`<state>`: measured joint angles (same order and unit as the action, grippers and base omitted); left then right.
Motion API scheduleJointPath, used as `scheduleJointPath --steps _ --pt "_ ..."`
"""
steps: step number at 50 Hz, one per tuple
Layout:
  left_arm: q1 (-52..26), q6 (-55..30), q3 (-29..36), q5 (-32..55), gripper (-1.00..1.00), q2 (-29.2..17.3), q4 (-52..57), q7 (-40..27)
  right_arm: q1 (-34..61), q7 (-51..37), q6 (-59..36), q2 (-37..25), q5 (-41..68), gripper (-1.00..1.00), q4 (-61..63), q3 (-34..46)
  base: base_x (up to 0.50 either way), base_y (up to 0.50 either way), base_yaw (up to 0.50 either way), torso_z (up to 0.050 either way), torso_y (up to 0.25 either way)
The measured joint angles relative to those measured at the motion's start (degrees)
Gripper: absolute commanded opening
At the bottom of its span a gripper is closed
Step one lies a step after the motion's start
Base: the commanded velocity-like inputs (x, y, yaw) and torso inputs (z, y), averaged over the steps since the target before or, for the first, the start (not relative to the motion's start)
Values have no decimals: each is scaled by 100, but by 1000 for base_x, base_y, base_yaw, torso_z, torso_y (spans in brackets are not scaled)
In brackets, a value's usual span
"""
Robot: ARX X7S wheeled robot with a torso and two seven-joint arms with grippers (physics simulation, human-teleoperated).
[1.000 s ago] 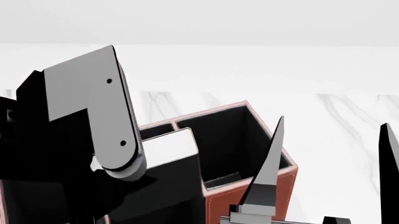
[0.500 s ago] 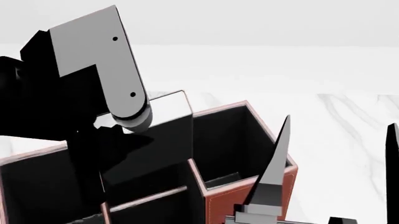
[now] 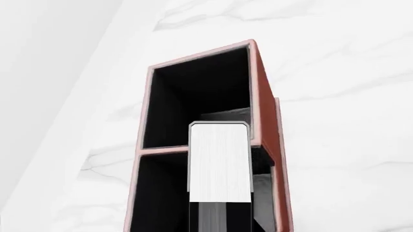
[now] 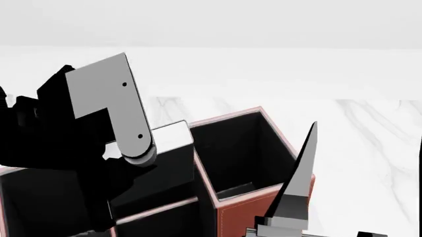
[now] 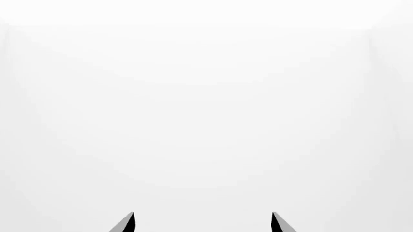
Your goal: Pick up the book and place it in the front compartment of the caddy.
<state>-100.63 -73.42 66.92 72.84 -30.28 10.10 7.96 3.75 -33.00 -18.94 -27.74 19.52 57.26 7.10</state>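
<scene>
My left gripper (image 3: 219,220) is shut on the black book (image 4: 165,168) and holds it upright over the reddish-brown caddy (image 4: 254,215). The book's white page edge (image 3: 219,162) faces up. In the head view the book's lower part is down between the caddy's black walls, in a middle cell left of the pink divider (image 4: 204,182). A low cross divider (image 4: 158,210) runs below it. In the left wrist view the book overlaps the divider (image 3: 161,150) between two cells of the caddy (image 3: 261,96). My right gripper (image 5: 202,220) is open and empty; one finger (image 4: 298,182) stands in front of the caddy's right end.
The caddy stands on a white marbled table (image 4: 356,148) that runs to a pale wall behind. My left arm hides some of the caddy's left part. The right wrist view shows only blank white beyond the fingertips.
The book rose and moved left half a second ago, and has now come down lower into the caddy. My right gripper's finger has drifted slightly right.
</scene>
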Motion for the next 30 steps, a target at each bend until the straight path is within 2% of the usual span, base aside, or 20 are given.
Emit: scheduleJointPath --steps 30 --pt "818 1228 687 -1315 -100 -32 -549 229 -9 -60 140 -87 -13 100 -165 96 0 0 0 0 1"
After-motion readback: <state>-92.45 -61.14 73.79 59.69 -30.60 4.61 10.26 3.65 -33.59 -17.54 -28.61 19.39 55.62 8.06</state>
